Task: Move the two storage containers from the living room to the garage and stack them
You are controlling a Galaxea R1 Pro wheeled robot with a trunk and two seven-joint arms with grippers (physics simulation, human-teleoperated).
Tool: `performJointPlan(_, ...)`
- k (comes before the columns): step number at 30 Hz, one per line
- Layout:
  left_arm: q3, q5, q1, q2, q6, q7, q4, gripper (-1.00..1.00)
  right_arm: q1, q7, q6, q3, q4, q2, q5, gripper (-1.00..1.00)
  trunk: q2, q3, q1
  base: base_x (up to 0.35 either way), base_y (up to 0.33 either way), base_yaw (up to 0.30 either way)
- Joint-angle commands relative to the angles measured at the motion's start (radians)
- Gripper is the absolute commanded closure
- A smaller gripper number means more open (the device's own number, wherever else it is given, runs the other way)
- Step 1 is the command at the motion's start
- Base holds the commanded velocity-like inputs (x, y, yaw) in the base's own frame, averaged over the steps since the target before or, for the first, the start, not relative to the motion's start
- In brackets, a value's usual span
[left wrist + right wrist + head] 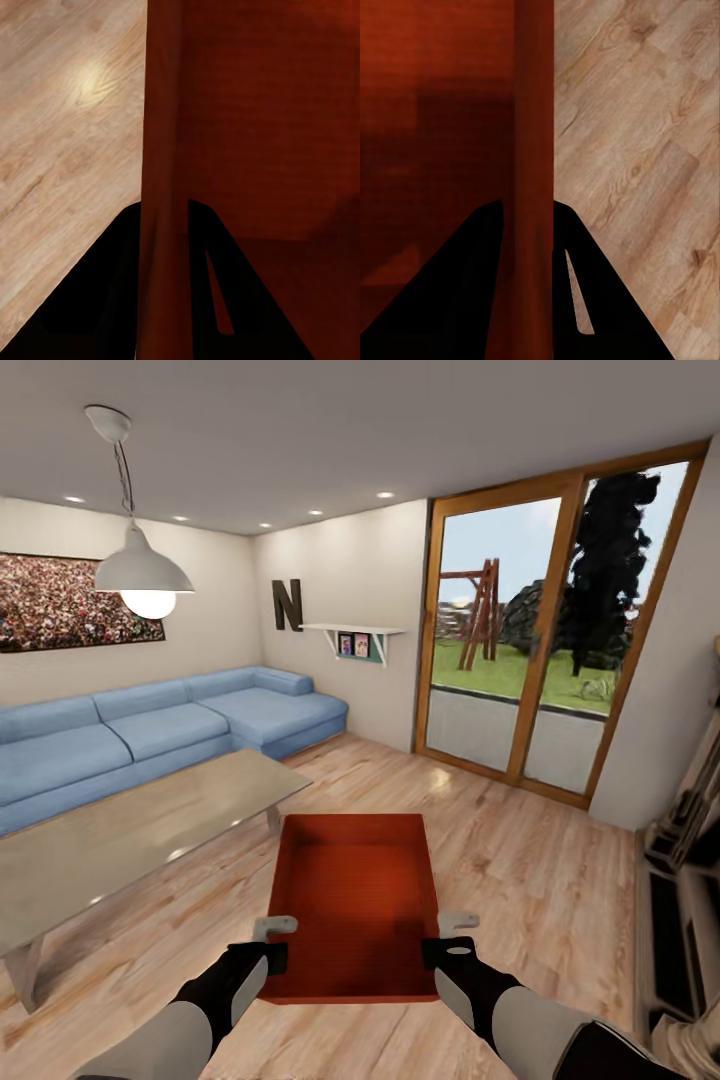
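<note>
Living room — container (360,900) between both grippers.

A domestic living room is shown. Seating is provided by a blue corner sofa (150,735) set against beige walls, with a low rectangular table (130,840) placed before it. The floor (520,880) is laid in light wood planks. A pendant lamp (142,565) is hung from the ceiling. A large framed picture (70,603), a letter "N" (288,605) and a small shelf (355,635) with photographs are mounted on the walls. Wood-framed glass doors (555,630) are fitted, through which a lawn and swing frame are visible.
</note>
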Motion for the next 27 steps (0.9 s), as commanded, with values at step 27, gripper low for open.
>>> performJointPlan(27,0.021,0.003,-0.001,0.001,0.006,0.009,0.0,1.0,-0.001,-0.002,-0.011,-0.017,-0.003,-0.007,0.019,1.0,-0.002,-0.002,0.0,0.0,0.0,0.271)
